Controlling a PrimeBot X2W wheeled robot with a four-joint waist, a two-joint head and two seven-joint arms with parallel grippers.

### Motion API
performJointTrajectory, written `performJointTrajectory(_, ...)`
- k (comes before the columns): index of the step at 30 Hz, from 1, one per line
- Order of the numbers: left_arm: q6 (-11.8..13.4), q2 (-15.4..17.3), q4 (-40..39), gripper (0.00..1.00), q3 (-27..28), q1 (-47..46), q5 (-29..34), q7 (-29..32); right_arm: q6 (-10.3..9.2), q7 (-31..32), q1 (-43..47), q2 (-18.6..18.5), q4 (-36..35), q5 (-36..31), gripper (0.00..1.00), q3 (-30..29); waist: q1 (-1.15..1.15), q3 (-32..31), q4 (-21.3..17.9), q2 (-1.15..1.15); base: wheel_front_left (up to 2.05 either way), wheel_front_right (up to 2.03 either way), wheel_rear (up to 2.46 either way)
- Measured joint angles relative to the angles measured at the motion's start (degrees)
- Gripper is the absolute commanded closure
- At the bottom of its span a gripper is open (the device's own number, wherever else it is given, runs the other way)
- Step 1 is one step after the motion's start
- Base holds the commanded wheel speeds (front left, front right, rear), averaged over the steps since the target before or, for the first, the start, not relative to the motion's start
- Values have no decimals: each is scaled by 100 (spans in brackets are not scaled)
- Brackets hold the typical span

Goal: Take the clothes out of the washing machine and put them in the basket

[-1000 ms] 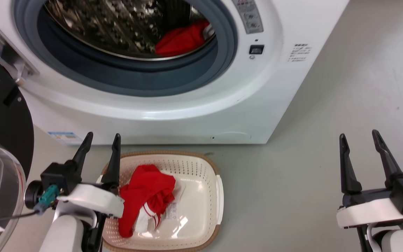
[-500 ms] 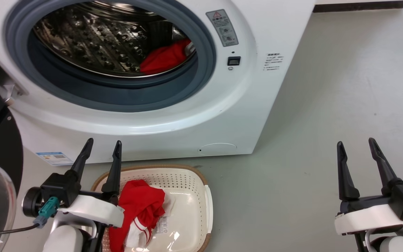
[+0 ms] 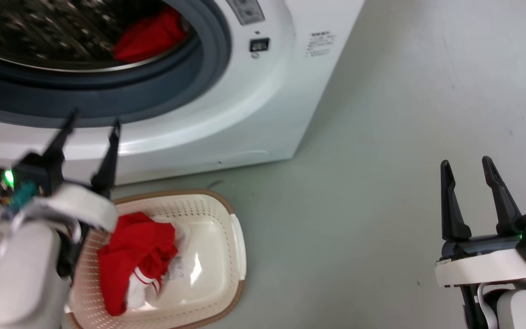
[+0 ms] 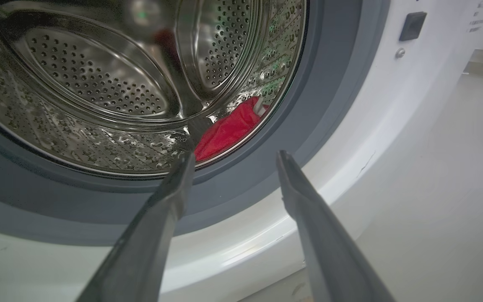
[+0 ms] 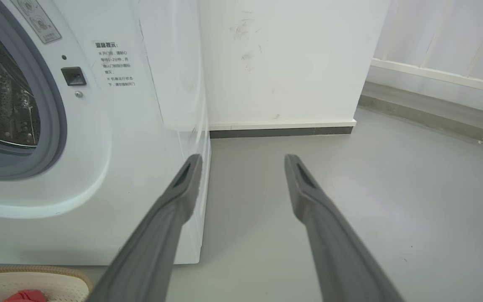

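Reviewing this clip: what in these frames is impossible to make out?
1. Red clothes in the drum: the head view is blurred and its top edge cuts the drum; the left wrist view shows one fold low inside. Count unknown.
2. Basket: head view, left side behind the left hand and forearm; anything under the red pile is covered.
3. Washing machine notice: right wrist view, print too small.

The washing machine [image 3: 272,82] stands ahead of you on the left, with the wall [image 5: 287,63] behind its right side. A garment [image 3: 149,34] lies in the drum [image 4: 99,84], low on its right near the rim. The basket [image 3: 176,195] sits on the floor [image 3: 381,160] just in front of the machine, and a heap of clothes [image 3: 126,256] lies in its left half. Your left gripper [image 3: 95,117] points at the porthole's lower rim from outside the drum. Your right gripper [image 3: 465,161] is well apart to the right, over the floor.
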Motion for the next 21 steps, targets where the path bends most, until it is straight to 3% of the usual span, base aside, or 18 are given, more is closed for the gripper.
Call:
performJointTrajectory(5,0,565,258,0,-331,-1185,-364,536,0,0,-67,-2,-31,225,0,36,0,559,-298,0,0,0,0)
performJointTrajectory(14,-1,1384,911,0,-1325,-3727,-1029,2265,1,0,-425,0,-176,552,0,178,1,1617,-727,0,0,0,0)
performJointTrajectory(21,0,1444,1863,0,-1621,-5694,-1484,3323,1,0,-636,-3,-254,758,0,431,1,2313,-1039,0,0,0,0)
